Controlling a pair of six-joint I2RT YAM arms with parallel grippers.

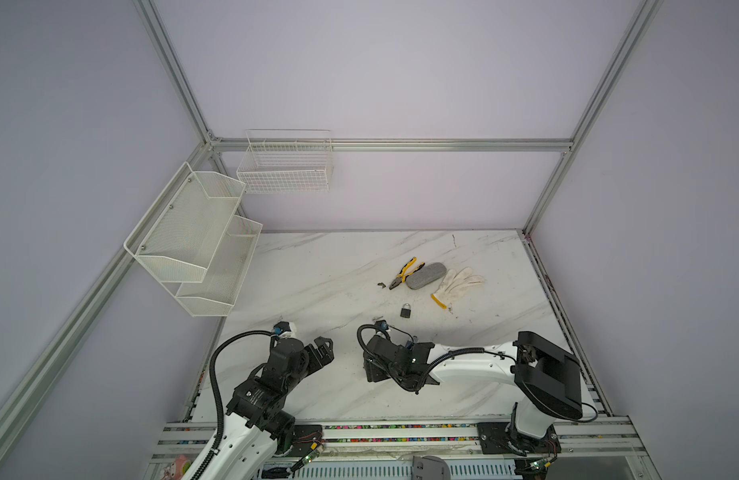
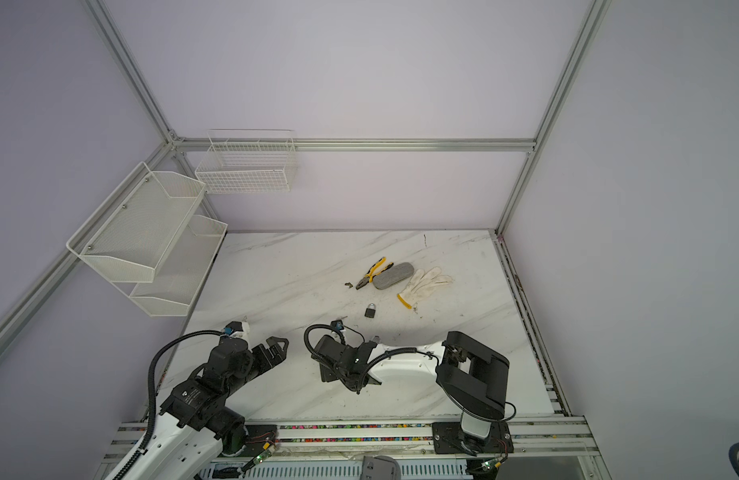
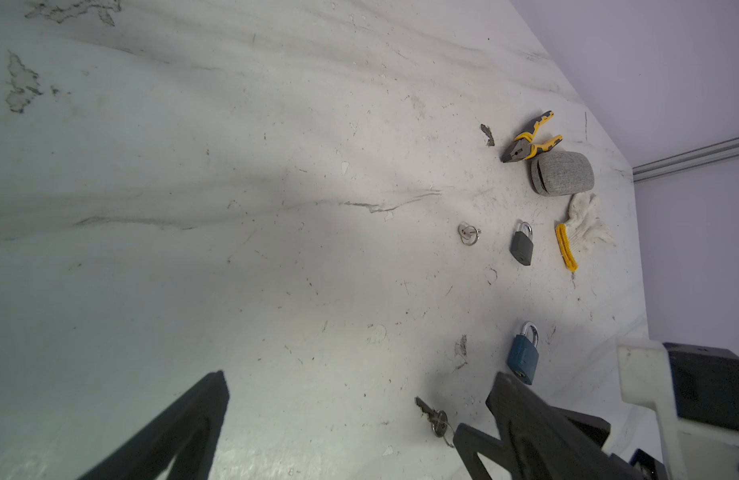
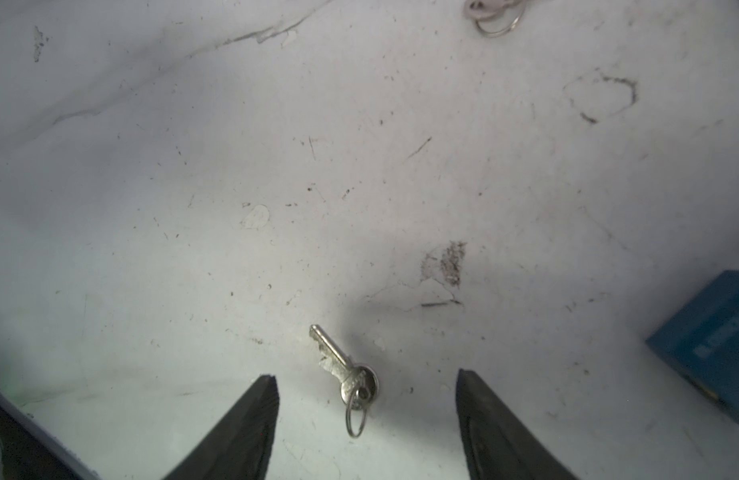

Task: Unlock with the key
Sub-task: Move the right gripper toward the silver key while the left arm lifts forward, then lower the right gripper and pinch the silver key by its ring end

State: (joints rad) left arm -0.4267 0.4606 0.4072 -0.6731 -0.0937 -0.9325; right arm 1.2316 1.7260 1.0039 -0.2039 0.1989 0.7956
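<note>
Right gripper (image 4: 365,376): fingers (image 4: 243,424) are set partly apart, with nothing held. The key (image 4: 343,365), on a small split ring, is seen lying flat on the marble-pattern worktop (image 4: 193,166) between them, untouched, at the near middle. A blue padlock (image 4: 708,345) is noted near it, to its right. Raised lettering is seen on the padlock's body but is too blurred to read. Left gripper (image 3: 351,415): fingers are spread wide and empty, at the near left. A grey padlock (image 1: 405,310) is recorded farther off, with a second key (image 3: 468,234) left of it.
</note>
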